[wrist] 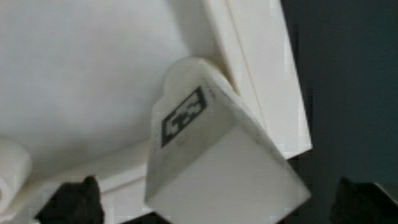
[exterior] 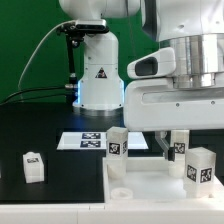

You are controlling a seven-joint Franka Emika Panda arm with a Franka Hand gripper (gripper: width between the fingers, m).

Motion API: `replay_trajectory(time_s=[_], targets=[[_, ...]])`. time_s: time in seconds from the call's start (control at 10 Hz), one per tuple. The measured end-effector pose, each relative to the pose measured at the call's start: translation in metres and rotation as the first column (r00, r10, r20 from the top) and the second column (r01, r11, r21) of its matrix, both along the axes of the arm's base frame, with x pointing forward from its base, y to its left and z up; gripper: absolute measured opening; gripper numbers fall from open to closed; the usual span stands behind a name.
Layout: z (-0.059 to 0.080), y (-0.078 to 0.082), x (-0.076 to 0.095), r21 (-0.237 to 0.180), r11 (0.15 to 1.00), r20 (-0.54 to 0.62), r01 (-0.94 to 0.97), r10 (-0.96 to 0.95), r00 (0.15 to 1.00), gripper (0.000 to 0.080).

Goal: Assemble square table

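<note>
Gripper (wrist: 215, 205) stands wide open, holding nothing; the wrist view shows both dark fingertips (wrist: 75, 198) parted, with a tagged leg (wrist: 210, 150) standing between them on the tabletop slab (wrist: 80, 80), close against its raised rim. Contact is not evident (pads look clear of the leg). Risk, in my judgement: closing off-centre would tip the leg or push it against the rim.

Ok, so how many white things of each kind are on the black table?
Small white tag-marked plastic block legs: 4
Large white plastic square slab with raised rim: 1
Thin flat white marker board: 1
Total: 6
</note>
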State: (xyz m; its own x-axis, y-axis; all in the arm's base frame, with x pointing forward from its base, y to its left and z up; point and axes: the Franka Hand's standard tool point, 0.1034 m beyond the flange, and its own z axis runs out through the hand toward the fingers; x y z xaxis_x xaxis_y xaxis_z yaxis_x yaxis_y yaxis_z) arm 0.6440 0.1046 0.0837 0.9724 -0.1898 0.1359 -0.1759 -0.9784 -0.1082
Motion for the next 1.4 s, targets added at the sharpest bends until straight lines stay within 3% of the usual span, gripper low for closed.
replay_trajectory(time_s=[0.2,0.3,0.6,0.7,0.8,0.9,1.0,1.2,1.4], targets=[[-0.001,0.007,-0.001,-0.087,0.923,0.009,-0.374,0.376,0.926,0.0649],[-0.001,0.014,-0.004,-0.107,0.878,-0.016,-0.466,0.467,0.884,0.0649],[-0.001,0.010,-0.003,-0.095,0.914,-0.011,-0.393,0.394,0.919,0.0649],[-0.001,0.010,-0.003,-0.084,0.944,-0.010,-0.320,0.320,0.947,0.0524],[-0.001,0.010,-0.003,-0.075,0.962,-0.010,-0.264,0.264,0.964,0.0524],[-0.001,0.010,-0.003,-0.064,0.984,-0.011,-0.167,0.167,0.986,0.0329],[-0.001,0.009,-0.003,-0.054,0.997,-0.011,-0.048,0.047,0.999,0.0284],[-0.002,0.006,-0.003,-0.016,0.981,-0.014,0.193,-0.193,0.981,0.0284],[-0.002,0.004,-0.004,0.017,0.897,-0.035,0.442,-0.441,0.897,0.0284]])
